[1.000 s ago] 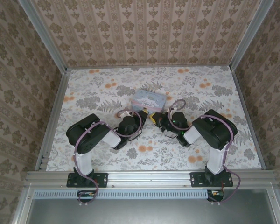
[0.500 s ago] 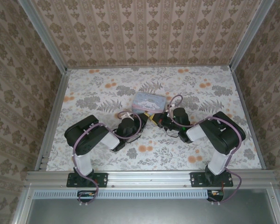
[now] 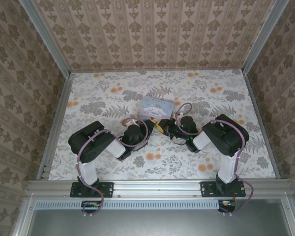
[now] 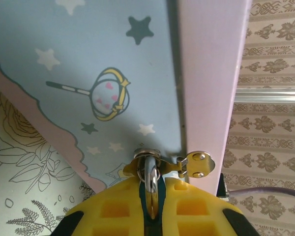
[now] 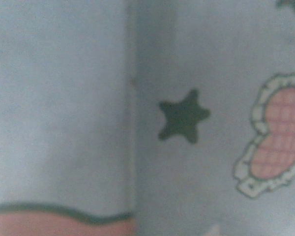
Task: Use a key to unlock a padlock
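You're clenching the left gripper (image 4: 151, 186) on the padlock (image 4: 151, 199) hanging at the hasp (image 4: 196, 164) of the blue box (image 4: 88, 59) — so be holding it dead steady while bringing the right gripper (image 3: 168, 127), jaws can't tell, square-on with the key — no twisting.

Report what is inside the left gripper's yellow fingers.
Pinched between the left gripper's yellow fingers: a small dark teal padlock, its silver shackle rising to the metal hasp on the pale blue star-printed box. The fingers cover most of its body, hiding the keyhole.
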